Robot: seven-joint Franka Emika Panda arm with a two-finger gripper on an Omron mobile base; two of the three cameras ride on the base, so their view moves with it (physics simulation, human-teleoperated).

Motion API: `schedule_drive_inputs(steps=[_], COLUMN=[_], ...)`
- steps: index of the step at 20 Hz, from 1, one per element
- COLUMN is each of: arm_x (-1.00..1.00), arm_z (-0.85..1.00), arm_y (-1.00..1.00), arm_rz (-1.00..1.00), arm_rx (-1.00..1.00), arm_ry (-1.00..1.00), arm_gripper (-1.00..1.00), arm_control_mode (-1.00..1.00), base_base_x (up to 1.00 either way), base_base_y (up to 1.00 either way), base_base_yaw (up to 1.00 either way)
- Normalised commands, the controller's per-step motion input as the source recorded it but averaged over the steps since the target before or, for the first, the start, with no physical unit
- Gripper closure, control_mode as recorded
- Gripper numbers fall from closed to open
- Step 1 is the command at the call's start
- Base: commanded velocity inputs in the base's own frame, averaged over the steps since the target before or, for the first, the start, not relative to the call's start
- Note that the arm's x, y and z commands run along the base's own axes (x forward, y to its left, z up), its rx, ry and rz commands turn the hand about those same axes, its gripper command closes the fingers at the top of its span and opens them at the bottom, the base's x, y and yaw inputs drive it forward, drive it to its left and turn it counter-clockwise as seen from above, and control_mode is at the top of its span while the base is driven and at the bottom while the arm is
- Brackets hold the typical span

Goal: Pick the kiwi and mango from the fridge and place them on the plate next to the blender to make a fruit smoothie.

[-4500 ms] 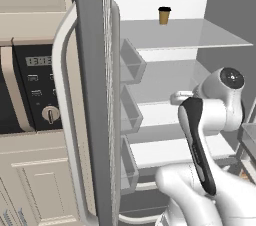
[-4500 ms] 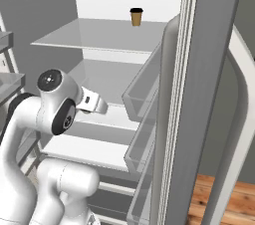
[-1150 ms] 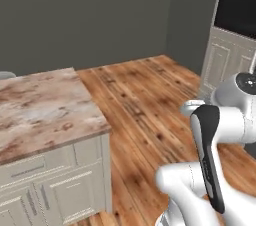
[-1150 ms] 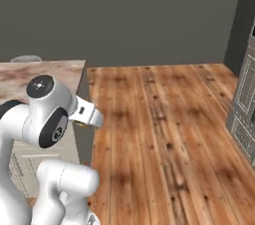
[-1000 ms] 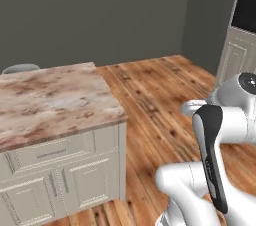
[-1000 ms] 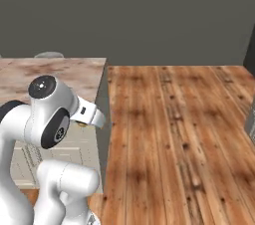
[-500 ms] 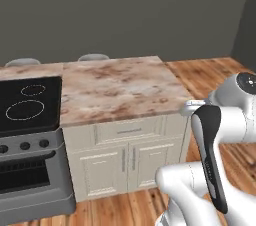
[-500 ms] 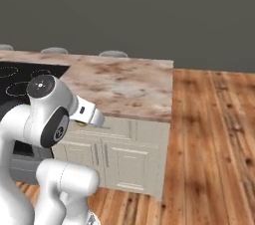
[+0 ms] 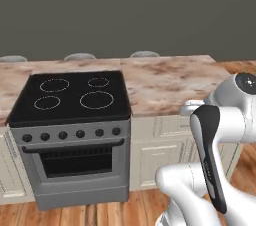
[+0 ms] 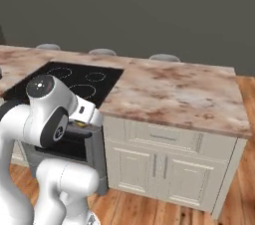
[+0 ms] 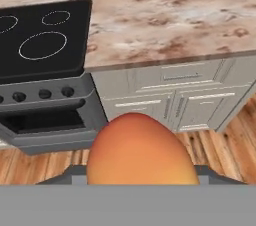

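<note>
The mango point(image 11: 137, 150), orange-yellow with a reddish blush, looms large at the bottom of the hand view, with my gripper point(image 11: 140, 176) shut on it. In the right base view the hand point(image 10: 85, 113) is tucked close to the arm's body, and a sliver of the yellow mango point(image 10: 80, 124) peeks out beneath it. In the left base view the white wrist point(image 9: 194, 107) is held in front of the counter, hiding the fingers. The kiwi, fridge, plate and blender are out of view.
A grey stove with a black cooktop point(image 9: 72, 94) and oven door point(image 9: 80, 159) stands ahead on the left. A marble counter point(image 10: 174, 94) over cream cabinets point(image 10: 167, 162) runs to its right. Stool tops point(image 9: 144, 54) show behind it, and wooden floor point(image 11: 220, 145) lies below.
The base has turned away from the fridge, so the whole view swept past wooden floor to the island counter and stove. The arm keeps its tucked pose.
</note>
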Motion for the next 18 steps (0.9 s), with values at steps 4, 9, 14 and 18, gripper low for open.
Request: schedule_drive_inputs(steps=[4,9,14,18], arm_x=[0.00,0.00,0.00,0.00], arm_z=[0.00,0.00,0.00,0.00], arm_y=[0.00,0.00,0.00,0.00], arm_rz=[0.00,0.00,0.00,0.00], arm_rx=[0.00,0.00,0.00,0.00], arm_ry=[0.00,0.00,0.00,0.00], arm_gripper=[1.00,1.00,1.00,1.00], arm_control_mode=[1.00,1.00,1.00,1.00], base_base_x=[0.00,0.02,0.25,0.41], base_base_y=[1.00,1.00,1.00,1.00], base_base_yaw=[0.19,0.17,0.13,0.10])
